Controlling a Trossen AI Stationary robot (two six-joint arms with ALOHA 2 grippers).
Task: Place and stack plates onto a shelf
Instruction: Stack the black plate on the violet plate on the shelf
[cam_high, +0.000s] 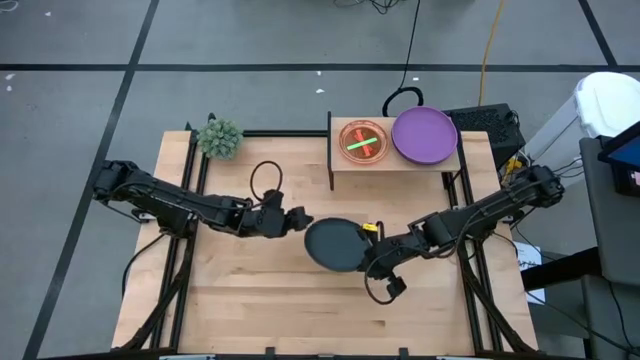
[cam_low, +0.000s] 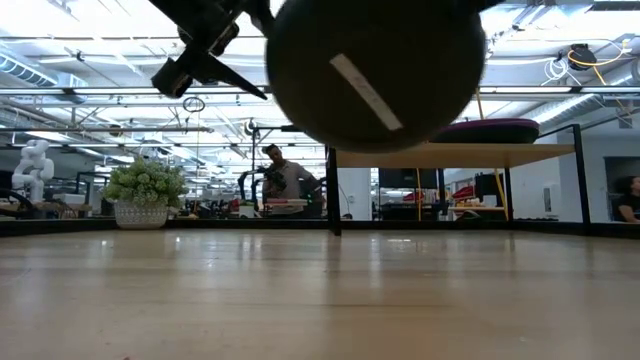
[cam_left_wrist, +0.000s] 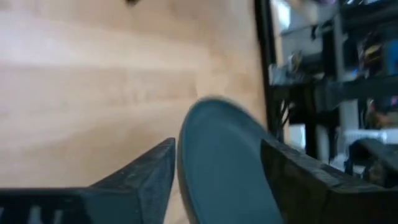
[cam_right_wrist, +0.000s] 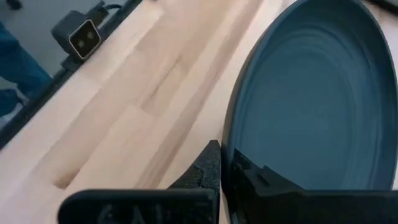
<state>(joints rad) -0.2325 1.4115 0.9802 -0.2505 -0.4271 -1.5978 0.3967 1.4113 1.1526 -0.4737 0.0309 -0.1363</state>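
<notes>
Item 1. Dark teal plate (cam_high: 333, 244): held above the middle of the table (cam_high: 250, 310), clear of the wood. In the low view it hangs well off the surface, its underside toward the camera.

Item 2. Right end effector (cam_high: 368, 256): at the teal plate's right edge. The right wrist view shows its fingers (cam_right_wrist: 208, 171) closed on the rim, one on each face of the plate (cam_right_wrist: 311, 106).

Item 3. Left end effector (cam_high: 300, 222): just beside the teal plate's left edge. The left wrist view shows its fingers (cam_left_wrist: 155, 171) spread, with the rim of the plate (cam_left_wrist: 221, 168) between them; whether they touch it cannot be told.

Item 4. Shelf (cam_high: 392, 166): light-wood platform at the far side of the table, right of centre, raised on dark legs.

Item 5. Pink-red plate (cam_high: 363, 140): on the left half of the shelf, with a neon green piece showing inside it.

Item 6. Purple plate (cam_high: 425, 134): on the right half of the shelf, just beside the pink-red plate.

Item 7. Potted plant (cam_high: 219, 137): at the far left corner of the table, well apart from the shelf.

Item 8. Person (cam_low: 285, 180): in the room beyond the table, seen in the low view.
</notes>
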